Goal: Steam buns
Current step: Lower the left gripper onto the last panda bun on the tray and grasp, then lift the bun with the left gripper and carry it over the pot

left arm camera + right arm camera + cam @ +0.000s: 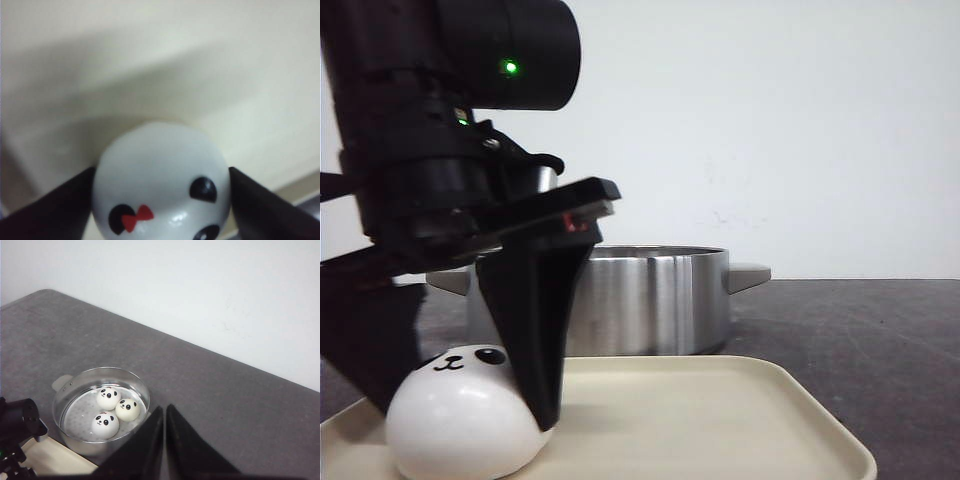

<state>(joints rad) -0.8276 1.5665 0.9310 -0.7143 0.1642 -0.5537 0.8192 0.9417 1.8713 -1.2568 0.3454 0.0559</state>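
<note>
Meanwhile, a steel pot [80, 440] on the gray table [225, 405] held three buns [115, 410], behind a cream tray [720, 410] where the left gripper [470, 400] clasped the fourth bun [460, 420], the right gripper [165, 440] closed empty.

The black left gripper [460, 400] hides much of the silver metal steamer pot [650, 300] in the front view, and its near finger covers one side of the glossy white panda-faced bun [460, 420]. The cream plastic tray [720, 420] runs off the lower edge. In the left wrist view, that bun's [160, 185] lower face is cropped and the tray behind is blurred.
</note>
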